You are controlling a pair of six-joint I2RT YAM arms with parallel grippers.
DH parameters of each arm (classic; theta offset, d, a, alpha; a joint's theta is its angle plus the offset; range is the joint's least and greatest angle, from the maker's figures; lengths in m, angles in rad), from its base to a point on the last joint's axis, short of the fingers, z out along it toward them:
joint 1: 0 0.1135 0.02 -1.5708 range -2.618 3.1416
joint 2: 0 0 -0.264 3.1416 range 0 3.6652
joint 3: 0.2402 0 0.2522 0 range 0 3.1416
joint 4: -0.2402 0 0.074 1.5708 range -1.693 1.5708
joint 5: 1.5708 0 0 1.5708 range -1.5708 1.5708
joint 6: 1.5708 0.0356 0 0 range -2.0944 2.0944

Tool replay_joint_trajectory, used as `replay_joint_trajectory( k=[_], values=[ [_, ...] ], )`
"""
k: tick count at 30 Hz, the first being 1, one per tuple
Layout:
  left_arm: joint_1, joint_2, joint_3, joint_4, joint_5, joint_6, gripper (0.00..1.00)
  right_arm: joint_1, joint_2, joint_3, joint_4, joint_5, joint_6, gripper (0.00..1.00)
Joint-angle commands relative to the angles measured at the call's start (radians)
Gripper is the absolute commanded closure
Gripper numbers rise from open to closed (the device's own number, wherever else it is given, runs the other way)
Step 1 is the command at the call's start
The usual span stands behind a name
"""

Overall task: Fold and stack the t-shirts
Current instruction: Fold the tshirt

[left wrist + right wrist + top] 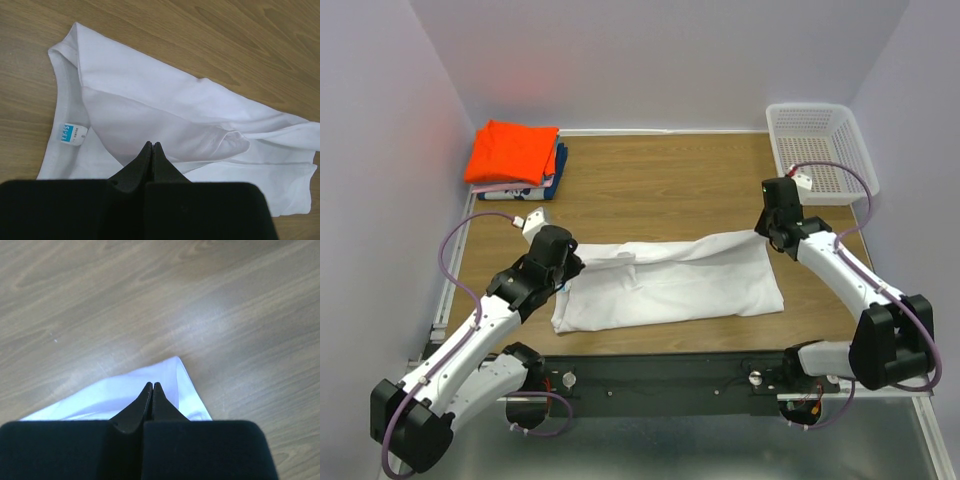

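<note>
Looking down from above, we count three t-shirts for certain. One white t-shirt (680, 290) (150, 100) (100, 400) of thin, soft cotton lies across the middle of the desk (660, 180), a flat board of pale brown wood grain. The shirt is laid long from left to right and partly doubled over itself, with loose creases and one raised fold running along its far edge. A small blue and white neck label (73, 133) sits inside the ribbed collar at its left end.

Two more shirts are in the far left corner, well apart from the white one. A bright orange t-shirt (515, 150), folded into a rough square, rests on top of a dark blue t-shirt (557, 165), of which only the edge shows. A pale strip shows under them, and we cannot tell what it is.

We see two arms. The left arm (480, 330) reaches to the shirt's left end, and the left jaws are pressed together, pinching a rising fold of the white cloth. The right arm (840, 265) reaches to the far right corner of the shirt, and the right jaws are likewise closed, with the pointed corner of the cloth caught between them.

One white plastic mesh basket (810, 107), rectangular with perforated walls, stands in the far right corner.
</note>
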Motion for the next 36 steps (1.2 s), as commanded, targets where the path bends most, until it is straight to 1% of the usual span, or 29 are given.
replay_joint_trajectory(
  k=[1, 7, 12, 17, 21, 24, 26, 27, 28, 30, 31, 33, 34, 35, 36],
  values=[
    [-0.006, -0.022, -0.031, -0.036, -0.015, -0.037, 1.00, 0.005, -0.046, -0.062, -0.077, -0.026, 0.056, 0.99],
    [-0.011, -0.057, -0.100, -0.060, -0.023, -0.133, 1.00, 0.005, -0.109, -0.151, -0.095, -0.023, 0.102, 0.99],
    [-0.011, -0.066, -0.147, -0.070, -0.018, -0.223, 1.00, 0.007, -0.109, -0.189, -0.094, -0.044, 0.145, 0.99],
    [-0.011, -0.069, -0.180, -0.068, -0.008, -0.267, 1.00, 0.005, -0.092, -0.231, -0.095, -0.035, 0.160, 0.99],
    [-0.011, -0.088, -0.178, -0.080, -0.008, -0.291, 1.00, 0.007, -0.094, -0.278, -0.095, -0.024, 0.192, 0.91],
    [-0.011, -0.109, -0.178, -0.100, 0.003, -0.302, 1.00, 0.005, -0.107, -0.297, -0.097, -0.001, 0.206, 0.87],
    [-0.011, -0.155, -0.172, -0.116, 0.012, -0.308, 1.00, 0.005, -0.139, -0.310, -0.103, 0.023, 0.218, 0.84],
    [-0.011, -0.170, -0.173, -0.116, 0.015, -0.310, 1.00, 0.005, -0.140, -0.311, -0.103, 0.029, 0.218, 0.81],
    [-0.011, -0.183, -0.178, -0.116, 0.018, -0.308, 0.97, 0.003, -0.158, -0.312, -0.108, 0.032, 0.224, 0.70],
    [-0.011, -0.210, -0.180, -0.117, 0.028, -0.303, 0.92, 0.005, -0.178, -0.312, -0.114, 0.037, 0.226, 0.66],
    [-0.011, -0.218, -0.183, -0.119, 0.031, -0.302, 0.87, 0.005, -0.198, -0.312, -0.123, 0.043, 0.228, 0.59],
    [-0.011, -0.241, -0.184, -0.126, 0.034, -0.316, 0.75, 0.003, -0.218, -0.298, -0.137, 0.057, 0.221, 0.49],
    [-0.011, -0.247, -0.177, -0.130, 0.031, -0.314, 0.70, 0.005, -0.235, -0.291, -0.143, 0.061, 0.220, 0.33],
    [-0.011, -0.255, -0.173, -0.139, 0.028, -0.316, 0.69, 0.003, -0.242, -0.283, -0.149, 0.063, 0.218, 0.24],
    [-0.011, -0.273, -0.172, -0.145, 0.025, -0.319, 0.66, 0.005, -0.249, -0.262, -0.152, 0.051, 0.209, 0.00]
  ],
)
